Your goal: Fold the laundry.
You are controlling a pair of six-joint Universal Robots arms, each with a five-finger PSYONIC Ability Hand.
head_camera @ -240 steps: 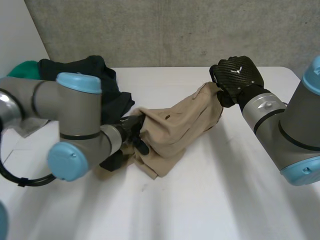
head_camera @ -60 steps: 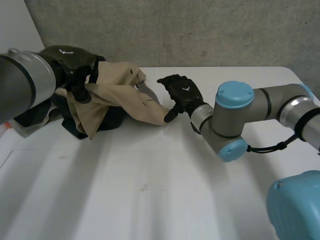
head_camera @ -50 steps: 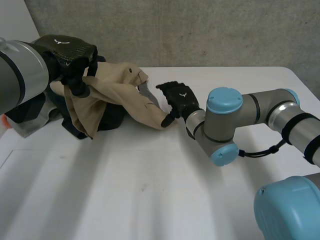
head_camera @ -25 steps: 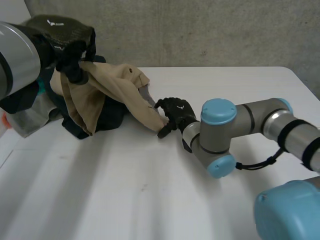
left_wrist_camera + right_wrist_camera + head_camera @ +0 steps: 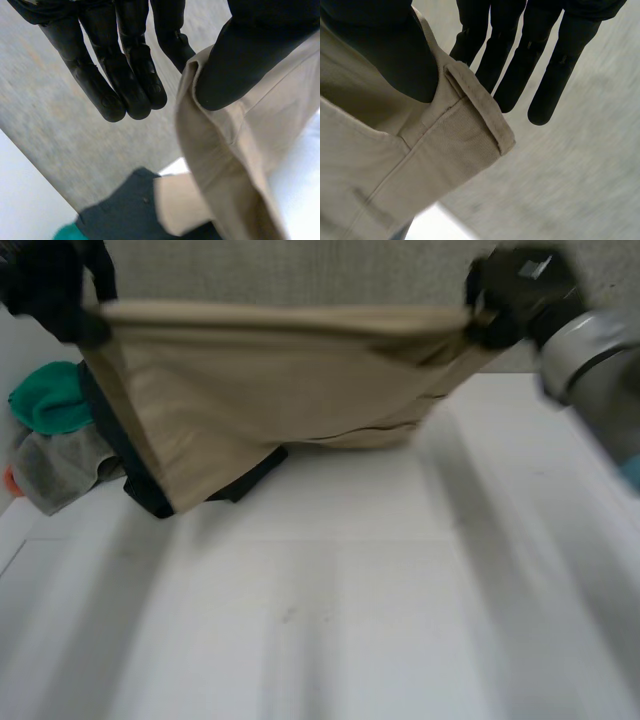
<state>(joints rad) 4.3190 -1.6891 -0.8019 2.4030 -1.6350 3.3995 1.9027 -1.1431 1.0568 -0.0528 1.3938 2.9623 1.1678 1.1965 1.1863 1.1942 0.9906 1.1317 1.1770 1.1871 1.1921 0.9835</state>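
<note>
Left hand [image 5: 50, 285] and right hand [image 5: 515, 290] have lifted the beige cloth garment [image 5: 270, 390] taut, pinching its corners. Spreading it flat likely follows.

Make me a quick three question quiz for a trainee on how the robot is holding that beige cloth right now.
1. True or false: the beige woven garment lies flat on the white table.
2. Where do the left hand and the right hand grip the garment? A) one at each upper end B) both at its middle C) both at its bottom hem
3. Fill in: the crumpled cloth just above the grey cloth at the table's left side is ____ in colour.
Key: 1 false, it hangs spread between the hands; 2 A; 3 green.
</note>
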